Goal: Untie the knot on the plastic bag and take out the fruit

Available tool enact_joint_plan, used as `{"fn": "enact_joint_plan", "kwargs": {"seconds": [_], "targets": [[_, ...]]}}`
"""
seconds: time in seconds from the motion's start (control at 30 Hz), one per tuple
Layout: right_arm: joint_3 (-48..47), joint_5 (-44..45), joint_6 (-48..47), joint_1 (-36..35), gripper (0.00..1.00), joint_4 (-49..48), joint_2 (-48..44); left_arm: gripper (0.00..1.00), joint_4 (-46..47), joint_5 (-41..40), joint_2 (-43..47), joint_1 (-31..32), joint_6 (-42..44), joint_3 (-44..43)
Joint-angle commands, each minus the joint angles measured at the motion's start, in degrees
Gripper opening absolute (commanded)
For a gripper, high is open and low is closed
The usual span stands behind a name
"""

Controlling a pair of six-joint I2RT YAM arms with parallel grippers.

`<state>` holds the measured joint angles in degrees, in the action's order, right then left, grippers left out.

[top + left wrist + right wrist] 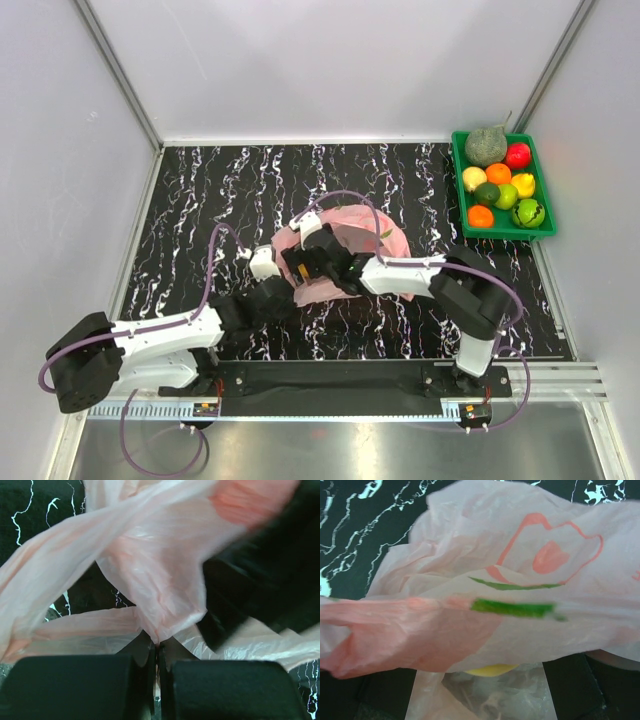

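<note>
Left wrist view is showing the left gripper (pixel 157 652), jaws pinching the plastic bag (pixel 160 580) on the counter (pixel 200 190), while only the right wrist view is catching a yellow fruit (pixel 490 670) under it, the right gripper (pixel 485 690) with jaws spread.

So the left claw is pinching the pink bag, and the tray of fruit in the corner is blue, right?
No, the tray is green, not blue; the top view shows it. The left gripper is pinching the pink bag.
</note>
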<state>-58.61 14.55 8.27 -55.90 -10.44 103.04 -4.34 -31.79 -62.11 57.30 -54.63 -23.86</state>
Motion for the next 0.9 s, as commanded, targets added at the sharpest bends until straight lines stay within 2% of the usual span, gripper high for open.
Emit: {"fn": "enact_joint_plan", "kwargs": {"seconds": [0.0,0.1,0.2,0.23,0.3,0.47,0.57,0.7,0.77,0.87], "targets": [[-3.53,3.3,-0.37,-0.53,1.0,-1.34,3.39,0.0,3.2,-0.11,0.14,-0.08,0.49,0.65],[-2.92,2.6,0.78,-0.53,1.0,-2.82,4.18,0.0,3.02,-0.11,0.49,-0.08,0.4,0.92],[-2.48,1.71,1.48,-0.44,0.92,-2.93,3.74,0.0,2.5,-0.46,0.93,-0.08,0.23,1.27],[-2.3,1.28,1.66,-0.35,0.86,-2.75,3.39,0.0,2.32,-0.73,1.37,-0.08,0.23,1.36],[-0.73,1.1,1.74,-0.44,0.79,-3.1,1.29,0.0,1.71,-0.9,1.72,-0.17,0.05,1.44],[3.94,-1.18,2.71,-0.44,0.48,-3.63,-7.4,0.0,1.26,-1.34,2.34,-0.17,-0.3,1.36],[5.17,-3.9,4.47,-0.44,0.47,1.45,-11.45,0.0,1.35,-1.78,2.08,-0.17,-0.12,0.83],[8.68,-7.16,7.19,-0.44,0.47,2.09,-17.34,0.0,1.88,-1.87,1.29,-0.17,0.14,-0.66],[9.82,-11.62,8.07,-0.44,0.47,2.09,-20.58,0.0,1.7,-1.78,0.67,-0.17,0.4,-1.45],[7.82,-18.05,8.16,-0.44,0.43,8.73,-22.71,0.0,1.53,-2.05,0.49,-0.17,0.49,-2.07]]}}
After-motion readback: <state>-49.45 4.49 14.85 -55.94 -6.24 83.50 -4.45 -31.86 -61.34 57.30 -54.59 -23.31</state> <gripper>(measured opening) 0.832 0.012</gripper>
